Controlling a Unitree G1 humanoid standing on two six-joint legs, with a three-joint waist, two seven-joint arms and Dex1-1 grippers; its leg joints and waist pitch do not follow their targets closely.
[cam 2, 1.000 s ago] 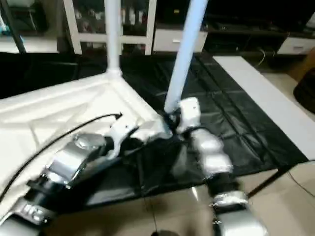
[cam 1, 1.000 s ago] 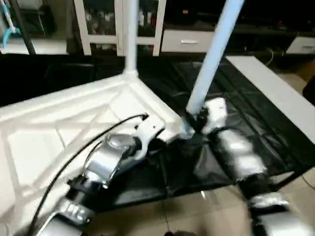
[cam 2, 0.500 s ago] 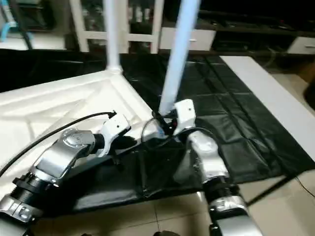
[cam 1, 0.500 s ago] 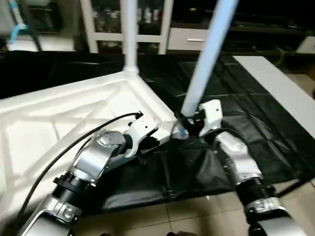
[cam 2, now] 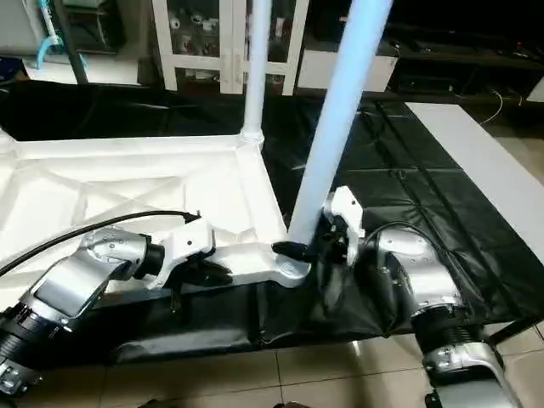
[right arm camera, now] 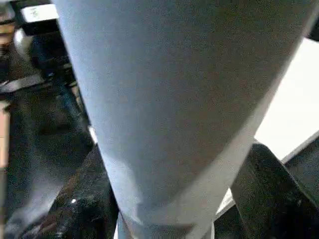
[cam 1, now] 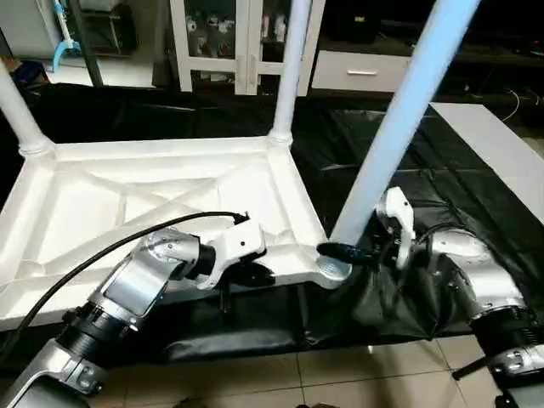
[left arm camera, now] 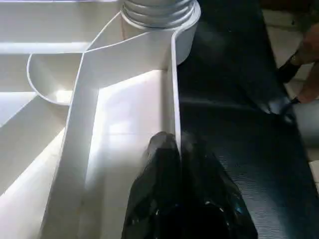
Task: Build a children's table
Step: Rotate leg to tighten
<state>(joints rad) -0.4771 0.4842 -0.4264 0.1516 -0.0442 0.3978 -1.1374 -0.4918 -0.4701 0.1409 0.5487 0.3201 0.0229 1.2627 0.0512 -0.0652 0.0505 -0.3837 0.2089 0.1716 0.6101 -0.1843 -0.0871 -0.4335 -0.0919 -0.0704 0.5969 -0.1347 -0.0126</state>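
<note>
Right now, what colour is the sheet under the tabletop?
Black sheet, clearest in the left eye view.

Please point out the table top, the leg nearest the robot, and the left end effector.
table top (cam 1: pixel 85 212), left eye view: ribbed underside.
nearest leg (cam 1: pixel 387 136), left eye view: middle of shaft.
left end effector (left arm camera: pixel 178 149), left wrist view: fingertips on the rim.

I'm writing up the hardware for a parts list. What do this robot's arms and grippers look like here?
Both forearms are rounded silver metal shells with black ribbed collars at the joints. Each wrist carries a white plastic housing, and each gripper has two black fingers: left gripper, right gripper. A black cable loops from the left forearm to its white housing; thinner black wires run beside the right wrist.
</note>
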